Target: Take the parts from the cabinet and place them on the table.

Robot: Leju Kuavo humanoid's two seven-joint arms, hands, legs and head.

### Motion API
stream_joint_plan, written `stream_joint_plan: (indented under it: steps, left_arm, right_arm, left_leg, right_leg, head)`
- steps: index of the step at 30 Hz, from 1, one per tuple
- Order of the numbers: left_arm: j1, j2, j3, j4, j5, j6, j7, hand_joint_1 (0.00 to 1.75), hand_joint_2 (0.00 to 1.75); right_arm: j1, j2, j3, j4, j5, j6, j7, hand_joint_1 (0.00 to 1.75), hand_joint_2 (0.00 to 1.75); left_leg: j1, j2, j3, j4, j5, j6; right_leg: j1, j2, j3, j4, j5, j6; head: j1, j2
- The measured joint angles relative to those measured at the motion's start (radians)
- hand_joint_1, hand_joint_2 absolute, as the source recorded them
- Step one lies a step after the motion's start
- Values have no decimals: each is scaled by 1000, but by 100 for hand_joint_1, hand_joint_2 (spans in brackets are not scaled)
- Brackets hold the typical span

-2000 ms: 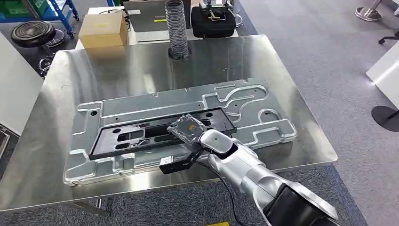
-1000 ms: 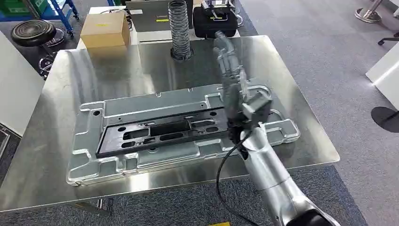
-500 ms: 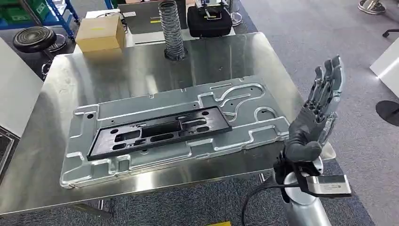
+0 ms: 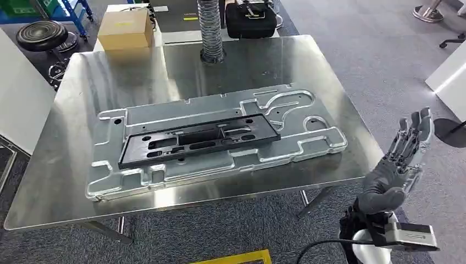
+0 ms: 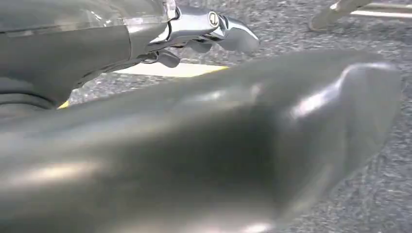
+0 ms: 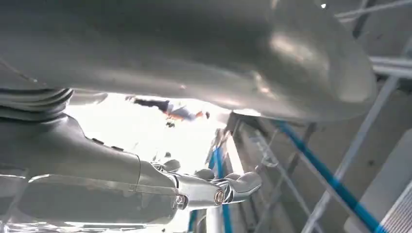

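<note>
A large stamped silver panel [image 4: 308, 148] lies flat across the steel table [image 4: 165, 71]. On top of it lies a long black frame part [image 4: 198, 140] with several cut-outs. My right hand [image 4: 401, 159] is raised beyond the table's front right corner, fingers stretched out and apart, holding nothing and touching nothing. The right wrist view has that hand [image 6: 194, 58] empty, with its fingers [image 6: 214, 191] extended. In the left wrist view my left hand [image 5: 194, 145] hangs over grey carpet with its fingers [image 5: 209, 29] stretched out and nothing in them.
At the table's far edge stand a ribbed grey hose [image 4: 211, 27], a cardboard box [image 4: 125, 34] and a black case [image 4: 250, 21]. A black stool [image 4: 39, 36] stands far left, a white panel [image 4: 16, 99] beside the table's left edge. Yellow tape [image 4: 236, 258] marks the floor.
My right hand has lifted off the black frame, swung up and then right, and now sits off the table's right corner. The view has shifted slightly; the parts stay put.
</note>
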Motion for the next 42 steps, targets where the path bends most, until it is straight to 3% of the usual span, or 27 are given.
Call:
stream_joint_plan:
  steps: [2, 3, 7, 8, 11, 12, 13, 14, 16, 17, 19, 20, 22, 23, 25, 26, 27, 28, 29, 31, 32, 33, 34, 38, 39, 40, 42]
  left_arm:
    - [0, 0, 0, 0, 4, -7, 0, 0, 0]
    - [0, 0, 0, -2, 5, -8, 0, 0, 0]
    - [5, 1, 0, -2, 5, -9, -3, 0, 0]
    - [7, 3, 0, -3, 4, -9, -3, 0, 0]
    - [8, 3, -1, -3, 1, -10, -4, 0, 0]
    - [8, 3, -2, -3, -5, -11, -3, 0, 0]
    - [7, 3, -3, -3, -11, -13, -3, 0, 0]
    - [7, 4, -4, -3, -18, -13, -3, 0, 0]
    - [7, 5, -6, -3, -27, -13, -2, 0, 0]
    - [6, 5, -7, -3, -31, -13, -2, 0, 0]
    - [-1, 8, -8, -6, -39, -14, -1, 0, 0]
    - [-3, 8, -8, -6, -42, -15, 0, 0, 0]
    - [-3, 8, -8, -6, -48, -14, 1, 0, 0]
    - [-3, 6, -8, -6, -50, -14, 2, 0, 0]
    - [-3, 7, -8, -6, -50, -14, 3, 0, 0]
    - [-1, 7, -8, -6, -51, -14, 3, 0, 0]
    - [0, 7, -8, -6, -54, -14, 4, 0, 0]
    - [0, 7, -8, -6, -58, -14, 6, 0, 0]
    - [0, 6, -8, -6, -59, -14, 6, 0, 0]
    - [-1, 5, -8, -6, -69, -14, 8, 0, 0]
    - [-1, 5, -8, -6, -71, -14, 9, 0, 0]
    - [-2, 6, -8, -6, -72, -14, 9, 0, 0]
    - [-3, 6, -8, -6, -72, -14, 9, 0, 0]
    - [2, 6, -8, -6, -73, -14, 10, 0, 0]
    - [3, 6, -8, -6, -73, -14, 10, 0, 0]
    - [3, 5, -8, -6, -73, -14, 10, 0, 0]
    - [2, 5, -8, -6, -75, -15, 10, 0, 0]
  right_arm:
    - [16, 3, -25, -6, 16, 53, 0, 0, 0]
    - [29, 12, -51, -15, 26, 88, 0, 0, 0]
    - [83, 21, -114, -6, 11, 52, 1, 0, 0]
    - [95, 25, -122, -2, 5, 52, 1, 0, 0]
    - [130, 31, -147, 36, 3, 50, 1, 0, 0]
    - [140, 39, -160, 62, 21, 58, 1, 0, 0]
    - [155, 55, -179, 97, 43, 76, 1, 0, 0]
    - [169, 66, -202, 130, 60, 98, 1, 0, 0]
    - [183, 93, -241, 200, 76, 141, 1, 0, 0]
    - [187, 105, -258, 238, 73, 178, 3, 0, 0]
    - [189, 127, -292, 328, 45, 296, 13, 0, 0]
    - [185, 134, -308, 378, 31, 354, 11, 0, 0]
    - [170, 147, -343, 518, 6, 456, 10, 0, 0]
    - [171, 150, -358, 566, 3, 469, 8, 0, 0]
    - [169, 153, -382, 635, -3, 475, 7, 0, 0]
    - [161, 153, -390, 669, -2, 473, 5, 0, 0]
    - [150, 154, -399, 717, 7, 470, 5, 0, 0]
    - [134, 155, -412, 790, 15, 475, 6, 0, 0]
    - [114, 155, -426, 862, 15, 491, 8, 0, 0]
    - [90, 155, -459, 1009, 22, 489, 7, 0, 0]
    - [74, 154, -471, 1078, 30, 486, 7, 0, 0]
    - [59, 152, -480, 1144, 34, 486, 7, 0, 0]
    - [48, 151, -486, 1191, 35, 486, 6, 0, 0]
    - [32, 150, -508, 1326, 37, 491, 1, 0, 0]
    - [26, 150, -510, 1347, 37, 493, 1, 0, 0]
    - [23, 150, -510, 1362, 36, 494, 1, 0, 0]
    - [9, 148, -524, 1406, 27, 500, 23, 0, 0]
  left_leg:
    - [0, 0, -20, 11, 11, -8]
    - [-4, -2, -27, 14, 16, -15]
    - [-4, -6, -22, -2, 49, -44]
    - [3, -7, -28, 8, 28, -46]
    - [3, -5, -75, 176, -158, -58]
    - [3, -5, -86, 247, -195, -60]
    - [3, -5, -86, 304, -195, -61]
    - [3, -5, -70, 314, -165, -60]
    - [0, -5, 18, 226, -83, -50]
    - [-3, -6, 88, 136, -74, -41]
    - [-10, -5, 209, -50, -134, -25]
    - [-13, -5, 200, -50, -135, -26]
    - [-16, -5, 193, -56, -115, -13]
    - [-6, -1, 184, -66, -94, -6]
    - [-8, 2, 152, -65, -70, 7]
    - [-8, 3, 135, -63, -57, 7]
    - [-9, 5, 118, -62, -45, 6]
    - [-8, 8, 99, -57, -32, 5]
    - [-7, 9, 81, -50, -21, 2]
    - [-4, 10, 41, -31, -6, -5]
    - [-2, 9, 22, -19, -1, -11]
    - [-3, 9, 10, -5, 3, -18]
    - [-6, 8, -2, 8, 7, -23]
    - [0, 8, -10, 3, 33, -53]
    - [2, 7, -21, 21, -7, -57]
    - [3, 7, -37, 67, -74, -59]
    - [4, 7, -74, 221, -189, -65]
  right_leg:
    - [-3, 0, 122, -177, 43, -4]
    - [1, 0, 161, -247, 11, -9]
    - [8, 0, 144, -249, 45, -38]
    - [3, -6, 136, -253, 60, -47]
    - [6, -5, 91, -254, 95, -62]
    - [9, -6, 75, -253, 106, -63]
    - [12, -6, 56, -251, 119, -63]
    - [14, -7, 39, -247, 129, -62]
    - [18, -8, 10, -240, 147, -61]
    - [20, -8, -1, -238, 157, -59]
    - [24, -8, -7, -233, 172, -51]
    - [22, -11, -6, -238, 184, -45]
    - [18, -11, -6, -249, 207, -33]
    - [19, -9, -12, -245, 200, -27]
    - [12, -3, -41, -174, 85, -18]
    - [10, -3, -59, -99, 19, -11]
    - [8, -3, -74, -21, -23, -5]
    - [4, -3, -83, 47, -33, 1]
    - [0, -3, -75, 72, -6, 5]
    - [-10, -3, -2, 5, 76, 10]
    - [-14, -3, 63, -81, 90, 12]
    - [-17, -2, 127, -174, 57, 14]
    - [-6, 1, 169, -248, 21, 6]
    - [-5, -4, 141, -248, 45, -34]
    - [-4, -8, 129, -247, 58, -43]
    - [-3, -8, 112, -247, 69, -51]
    - [3, -12, 79, -246, 96, -58]
  head:
    - [0, 0]
    - [0, 0]
    - [-2, 0]
    - [0, 0]
    - [-11, 0]
    - [-11, 0]
    - [-11, 0]
    - [-12, 0]
    - [-12, 0]
    - [-13, 0]
    - [-11, 0]
    - [-9, 0]
    - [-14, 0]
    - [-14, 0]
    - [-7, 0]
    - [-6, 0]
    - [-7, 0]
    - [-5, 0]
    - [-6, 0]
    - [-6, 0]
    - [-6, 0]
    - [-5, 0]
    - [-5, 0]
    - [-5, 0]
    - [-8, 0]
    - [-11, 0]
    - [-13, 0]
